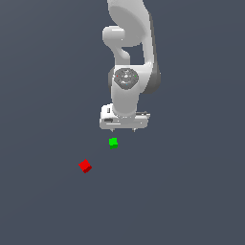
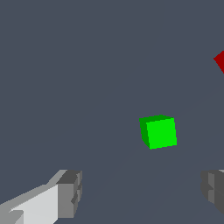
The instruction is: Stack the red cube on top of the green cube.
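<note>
Above the green cube (image 1: 113, 142), the spread, empty gripper (image 1: 124, 130) must next reach the red cube (image 1: 85, 166) nearby.

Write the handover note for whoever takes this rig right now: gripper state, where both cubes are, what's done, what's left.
Gripper: open, empty, fingers spread wide in the wrist view, above the surface.
Green cube: on the surface, just below the gripper in the exterior view, untouched.
Red cube: on the surface, apart from the green one, toward the exterior view's left and lower; only its corner shows at the wrist view's edge.
Done: nothing yet; no cube grasped, no stack.
Left: move over the red cube, grasp it, lift, set it on the green cube, release.
</note>
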You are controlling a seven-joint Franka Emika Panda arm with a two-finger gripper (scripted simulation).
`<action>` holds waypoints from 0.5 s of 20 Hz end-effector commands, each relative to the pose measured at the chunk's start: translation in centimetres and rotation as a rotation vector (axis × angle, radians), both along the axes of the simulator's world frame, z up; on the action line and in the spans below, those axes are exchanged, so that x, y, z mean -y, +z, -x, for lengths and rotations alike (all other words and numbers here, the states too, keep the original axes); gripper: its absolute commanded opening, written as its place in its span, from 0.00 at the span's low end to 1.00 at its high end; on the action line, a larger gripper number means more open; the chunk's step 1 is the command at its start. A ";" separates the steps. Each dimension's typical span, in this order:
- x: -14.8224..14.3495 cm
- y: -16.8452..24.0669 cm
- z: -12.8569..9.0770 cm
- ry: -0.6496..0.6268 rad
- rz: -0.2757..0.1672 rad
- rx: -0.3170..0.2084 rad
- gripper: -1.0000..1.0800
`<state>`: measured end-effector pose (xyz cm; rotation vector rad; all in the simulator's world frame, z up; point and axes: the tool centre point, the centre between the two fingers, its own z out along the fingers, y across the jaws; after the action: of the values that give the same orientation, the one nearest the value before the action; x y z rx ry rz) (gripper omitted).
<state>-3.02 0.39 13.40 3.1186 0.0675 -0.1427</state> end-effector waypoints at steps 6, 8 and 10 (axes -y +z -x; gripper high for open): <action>0.4 -0.1 -0.1 0.011 -0.001 0.001 0.96; 0.7 -0.2 -0.2 0.022 -0.001 0.003 0.96; 1.2 -0.3 -0.3 0.036 -0.002 0.004 0.96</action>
<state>-2.80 -0.43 13.16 3.1182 0.1099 -0.1371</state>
